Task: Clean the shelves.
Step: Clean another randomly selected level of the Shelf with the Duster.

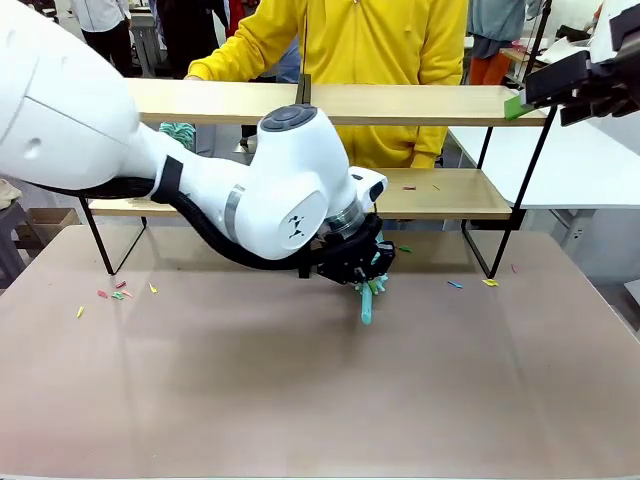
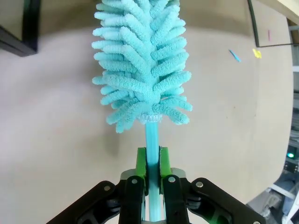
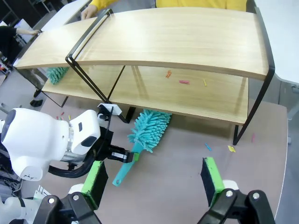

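The shelves (image 1: 420, 103) stand across the far half of the table: two long pale boards in a thin black frame, also visible from above in the right wrist view (image 3: 177, 37). My left gripper (image 2: 152, 161) is shut on the thin handle of a turquoise fluffy duster (image 2: 142, 60). The duster's head (image 3: 149, 123) lies low over the tabletop at the front edge of the lower board. In the front view the left gripper (image 1: 365, 268) hides the head and the handle end (image 1: 367, 305) pokes out. My right gripper (image 3: 153, 182) hangs open high above the right end of the shelves (image 1: 535, 95).
Small coloured scraps lie on the lower board (image 3: 183, 82) and on the brown table at left (image 1: 115, 294) and right (image 1: 490, 282). A second turquoise duster (image 3: 57, 73) rests at the lower board's left end. A person in yellow (image 1: 380, 40) stands behind, one hand (image 1: 205, 72) on the top board.
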{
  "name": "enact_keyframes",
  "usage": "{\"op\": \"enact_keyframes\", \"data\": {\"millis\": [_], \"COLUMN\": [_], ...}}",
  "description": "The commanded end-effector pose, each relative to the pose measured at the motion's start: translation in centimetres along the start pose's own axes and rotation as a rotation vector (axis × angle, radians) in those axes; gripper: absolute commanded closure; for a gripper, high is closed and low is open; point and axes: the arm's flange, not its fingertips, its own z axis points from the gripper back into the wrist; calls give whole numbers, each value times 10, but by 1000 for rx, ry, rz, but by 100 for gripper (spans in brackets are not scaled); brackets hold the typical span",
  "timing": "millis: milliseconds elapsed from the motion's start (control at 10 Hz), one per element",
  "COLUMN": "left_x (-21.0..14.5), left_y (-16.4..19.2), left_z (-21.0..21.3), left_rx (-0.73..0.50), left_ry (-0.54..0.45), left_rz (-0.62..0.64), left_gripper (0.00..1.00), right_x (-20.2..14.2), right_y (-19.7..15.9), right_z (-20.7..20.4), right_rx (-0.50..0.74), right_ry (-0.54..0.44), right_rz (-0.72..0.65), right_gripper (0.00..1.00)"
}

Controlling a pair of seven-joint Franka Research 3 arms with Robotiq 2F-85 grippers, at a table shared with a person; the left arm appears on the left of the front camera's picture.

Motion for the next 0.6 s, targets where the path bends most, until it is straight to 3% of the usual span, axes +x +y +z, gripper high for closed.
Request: {"op": "enact_keyframes", "data": {"millis": [0, 200, 500], "left_x": [18, 24, 25], "left_y": [-20, -26, -29], "left_z": [-8, -12, -13], "left_rx": [34, 59, 2], "left_ry": [39, 80, 111], "left_rz": [-21, -22, -45], "left_gripper": [88, 88, 88], "right_x": [1, 1, 1], "right_y": [-1, -1, -1], "right_z": [0, 0, 0], "right_rx": [8, 8, 8], "right_ry": [-2, -2, -2], "right_rz": [-3, -3, -3], "right_gripper": [0, 0, 0]}}
